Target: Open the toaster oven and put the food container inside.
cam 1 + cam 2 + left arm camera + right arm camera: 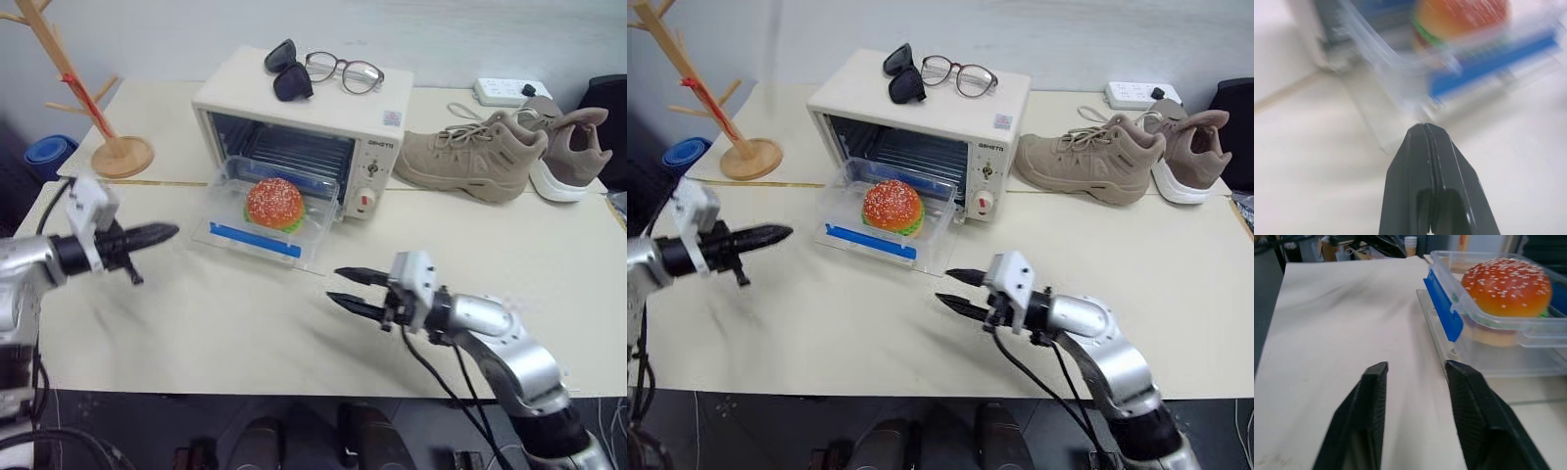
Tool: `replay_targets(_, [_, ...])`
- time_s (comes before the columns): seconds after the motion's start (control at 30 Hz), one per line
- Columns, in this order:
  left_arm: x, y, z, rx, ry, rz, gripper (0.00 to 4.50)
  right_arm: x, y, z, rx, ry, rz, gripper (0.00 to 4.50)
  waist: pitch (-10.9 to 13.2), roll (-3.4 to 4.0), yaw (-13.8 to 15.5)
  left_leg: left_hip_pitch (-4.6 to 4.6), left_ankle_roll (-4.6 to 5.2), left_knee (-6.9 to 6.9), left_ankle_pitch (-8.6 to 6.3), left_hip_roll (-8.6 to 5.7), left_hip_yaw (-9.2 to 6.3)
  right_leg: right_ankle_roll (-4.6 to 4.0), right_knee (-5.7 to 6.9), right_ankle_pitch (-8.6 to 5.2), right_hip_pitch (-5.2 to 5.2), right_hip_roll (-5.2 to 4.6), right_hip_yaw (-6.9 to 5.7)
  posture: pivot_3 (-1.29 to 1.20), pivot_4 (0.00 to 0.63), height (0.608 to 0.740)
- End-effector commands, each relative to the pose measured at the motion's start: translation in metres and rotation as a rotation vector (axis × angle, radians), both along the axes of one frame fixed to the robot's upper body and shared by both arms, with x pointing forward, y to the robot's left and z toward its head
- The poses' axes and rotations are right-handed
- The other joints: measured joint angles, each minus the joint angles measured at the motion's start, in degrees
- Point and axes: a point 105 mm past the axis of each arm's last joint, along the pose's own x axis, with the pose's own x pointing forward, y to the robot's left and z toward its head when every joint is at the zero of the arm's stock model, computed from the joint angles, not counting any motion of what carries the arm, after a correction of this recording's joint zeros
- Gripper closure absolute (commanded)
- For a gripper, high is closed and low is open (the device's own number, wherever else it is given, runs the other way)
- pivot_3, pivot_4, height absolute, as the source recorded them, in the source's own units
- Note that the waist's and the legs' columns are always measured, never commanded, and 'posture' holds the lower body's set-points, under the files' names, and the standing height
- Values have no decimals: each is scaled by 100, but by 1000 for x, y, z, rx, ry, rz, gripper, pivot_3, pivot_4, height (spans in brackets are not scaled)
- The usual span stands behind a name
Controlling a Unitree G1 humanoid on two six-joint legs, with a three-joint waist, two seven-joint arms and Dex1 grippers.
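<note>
L gripper jaws clenched, R gripper jaws parted, empty; R wrist view: food container blue clip.

One toaster oven stands on the surface, with one food container holding one burger. There are two pairs of glasses, one dark and one clear, two tan shoes, one power strip, one wooden rack and two pincers, left and right.
</note>
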Motion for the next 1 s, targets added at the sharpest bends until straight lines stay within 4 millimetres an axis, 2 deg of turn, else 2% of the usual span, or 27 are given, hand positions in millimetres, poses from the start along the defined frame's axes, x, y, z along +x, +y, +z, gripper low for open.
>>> replay_targets(0.03, [6,-31,4,-31,-83,-74,4500,24,15,0,-24,-54,-38,3807,0,0,44,-1,4,2,-1,-3,-3,1,-2,0,3,-4,-4,0,150,740])
replay_targets(0.1, [20,-45,2,-64,-91,-57,4500,46,20,8,-9,-106,-108,4480,0,-1,61,-7,5,12,1,-10,-9,9,-2,5,6,-5,-12,0,150,740])
replay_targets(0.27, [48,-60,4,-102,-106,8,4500,73,28,28,38,-167,-171,4480,-2,-3,-16,-16,-25,17,18,-11,-3,15,27,8,-1,9,-12,0,150,740])
replay_targets(0.4, [72,-59,15,-200,-155,123,4500,94,32,38,77,-199,-253,4480,-2,-4,-118,-16,-23,14,17,-8,16,17,29,9,-11,16,-11,0,150,740])
replay_targets(0.5, [84,-63,23,-247,-208,166,4500,105,38,42,108,-200,-300,4480,-2,-4,-183,-16,-25,15,18,-3,18,19,34,10,-15,20,-10,0,150,740])
replay_targets(0.7, [103,-63,28,-296,-259,258,4500,127,47,49,167,-194,-386,4480,-3,-5,-199,-25,-31,12,21,1,49,19,57,10,-54,26,1,0,150,740])
replay_targets(0.83, [109,-63,27,-312,-267,276,4500,128,55,52,194,-191,-386,4480,-4,-6,-220,-25,-31,18,21,1,65,21,72,11,-62,26,3,0,150,740])
replay_targets(0.97, [94,-60,24,-337,-221,211,4500,109,62,53,229,-140,-264,4480,-4,-6,-280,-25,-31,15,21,3,71,21,82,11,-72,26,13,0,150,740])
replay_targets(1.0, [84,-53,22,-316,-205,189,4315,101,58,55,236,-137,-233,4495,-4,-6,-298,-25,-32,11,20,6,71,20,82,11,-75,25,19,0,150,740])
